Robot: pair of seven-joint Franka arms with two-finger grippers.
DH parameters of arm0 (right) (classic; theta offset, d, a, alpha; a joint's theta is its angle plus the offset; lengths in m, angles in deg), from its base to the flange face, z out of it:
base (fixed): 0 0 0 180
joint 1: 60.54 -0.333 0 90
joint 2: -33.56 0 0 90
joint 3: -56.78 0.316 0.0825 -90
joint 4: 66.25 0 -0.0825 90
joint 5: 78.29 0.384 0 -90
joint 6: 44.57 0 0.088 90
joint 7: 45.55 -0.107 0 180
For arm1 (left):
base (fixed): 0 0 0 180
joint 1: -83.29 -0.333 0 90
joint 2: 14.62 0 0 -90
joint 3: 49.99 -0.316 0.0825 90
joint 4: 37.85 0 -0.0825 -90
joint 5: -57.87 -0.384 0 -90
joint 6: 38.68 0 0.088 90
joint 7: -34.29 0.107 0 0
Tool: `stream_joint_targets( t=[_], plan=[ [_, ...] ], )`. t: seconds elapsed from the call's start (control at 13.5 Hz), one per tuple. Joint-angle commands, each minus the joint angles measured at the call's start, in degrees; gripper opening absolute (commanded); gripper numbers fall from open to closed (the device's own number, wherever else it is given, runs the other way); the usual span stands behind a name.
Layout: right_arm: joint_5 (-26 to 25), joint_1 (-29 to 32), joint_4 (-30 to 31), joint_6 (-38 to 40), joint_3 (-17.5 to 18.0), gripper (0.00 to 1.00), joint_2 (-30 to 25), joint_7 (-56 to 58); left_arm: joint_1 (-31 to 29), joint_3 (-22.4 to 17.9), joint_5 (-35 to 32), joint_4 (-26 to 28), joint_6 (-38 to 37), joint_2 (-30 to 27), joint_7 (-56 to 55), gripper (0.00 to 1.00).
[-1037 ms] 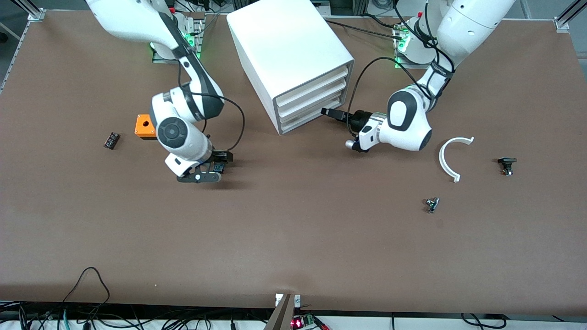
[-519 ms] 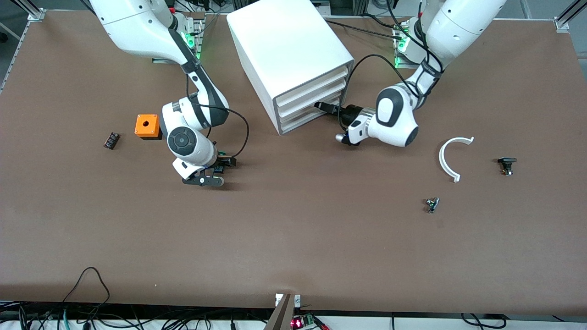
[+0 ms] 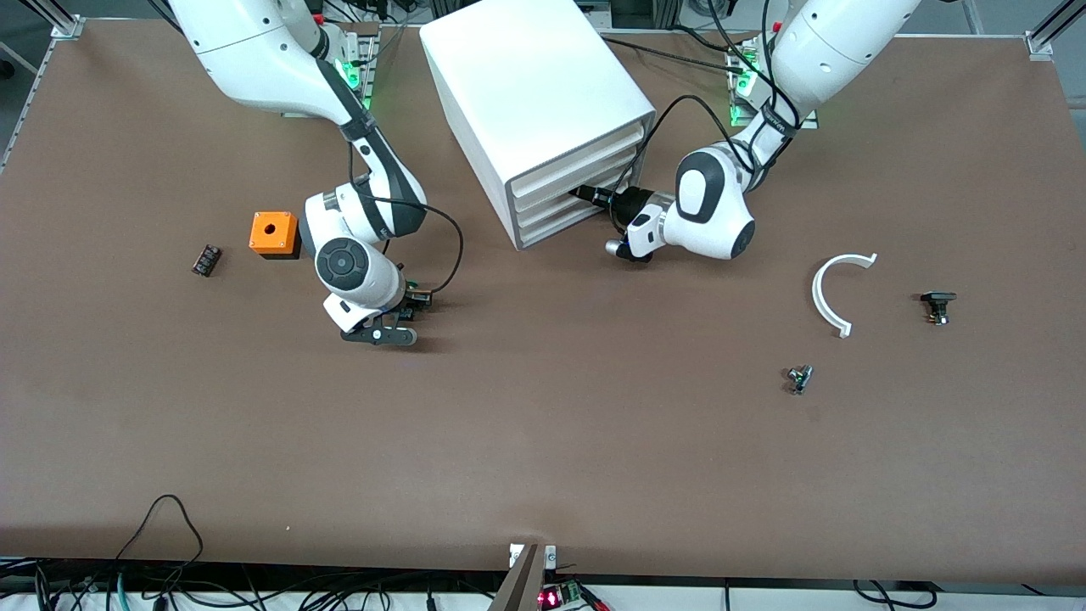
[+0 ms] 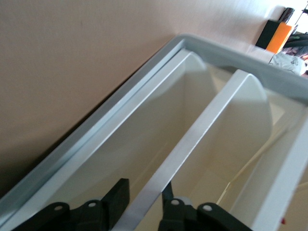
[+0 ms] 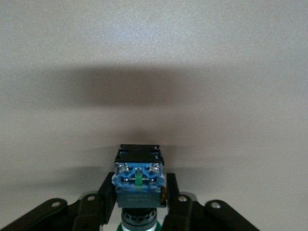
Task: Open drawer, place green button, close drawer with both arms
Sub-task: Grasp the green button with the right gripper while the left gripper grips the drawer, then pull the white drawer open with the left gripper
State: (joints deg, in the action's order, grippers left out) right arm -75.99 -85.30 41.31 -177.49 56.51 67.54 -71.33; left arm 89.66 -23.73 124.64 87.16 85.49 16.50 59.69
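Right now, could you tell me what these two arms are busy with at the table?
The right gripper is closing its fingers around the green-capped button, just above the brown table beside the orange box. The left gripper is at the front of the white cabinet, its fingers astride the front lip of one of the lower drawers, apparently gripping it to pull; I cannot tell which drawer. All three drawers look closed.

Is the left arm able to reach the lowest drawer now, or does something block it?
Probably yes. The left gripper is already at the cabinet's front, its fingers astride a drawer's front edge; nothing blocks it. Whether that is the lowest drawer is unclear.
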Motion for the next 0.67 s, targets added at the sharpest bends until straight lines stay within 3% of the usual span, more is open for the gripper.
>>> stream_joint_targets(
  t=[0.0, 0.3, 0.37, 0.59],
  plan=[
    [-0.01, -0.2, -0.24, -0.5, -0.08, 0.36, 0.12, 0.74, -1.96, -5.68, 0.38, -1.86, 1.34, -1.58, 1.33, 0.0],
    [-0.01, -0.2, -2.34, -0.5, -0.08, 0.32, -1.36, 1.87, -4.51, -8.95, -1.29, -5.12, 3.44, -1.76, 1.24, 0.0],
    [-0.01, -0.2, -3.48, -0.07, -0.08, 0.32, -2.33, 3.53, -5.39, -8.95, -1.21, -5.22, 3.8, -2.63, 1.24, 0.99],
    [-0.01, -0.11, -4.28, 0.64, -0.17, 0.32, -6.37, 8.63, -6.45, -8.95, -1.29, -5.3, 4.06, -5.53, 0.8, 1.0]
  ],
)
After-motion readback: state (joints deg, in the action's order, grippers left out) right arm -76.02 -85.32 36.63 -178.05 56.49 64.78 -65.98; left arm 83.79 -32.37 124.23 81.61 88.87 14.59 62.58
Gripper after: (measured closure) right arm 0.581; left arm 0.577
